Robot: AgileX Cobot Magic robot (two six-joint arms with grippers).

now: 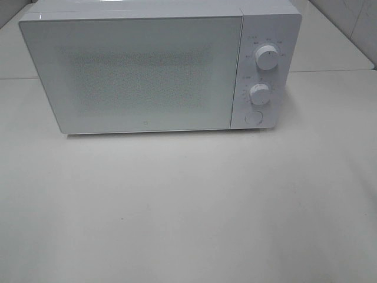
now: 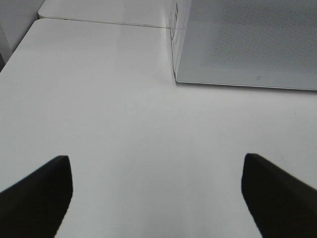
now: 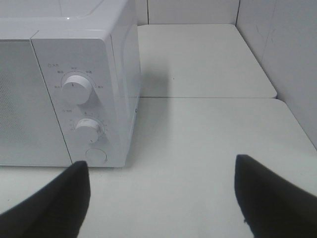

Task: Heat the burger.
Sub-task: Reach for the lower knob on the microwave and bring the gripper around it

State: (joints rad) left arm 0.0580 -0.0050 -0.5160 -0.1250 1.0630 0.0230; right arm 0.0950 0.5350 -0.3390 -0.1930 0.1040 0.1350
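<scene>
microwave door shut, burger not in view, left end effector and right end effector both spread, empty above the table; you likely press the round button next.

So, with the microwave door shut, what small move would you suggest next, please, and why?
Probably ease the right gripper toward the round button below the lower knob, which is likely the door release. The microwave door is shut, the right gripper and the left gripper both stand open and empty, and no burger shows in any view.
</scene>
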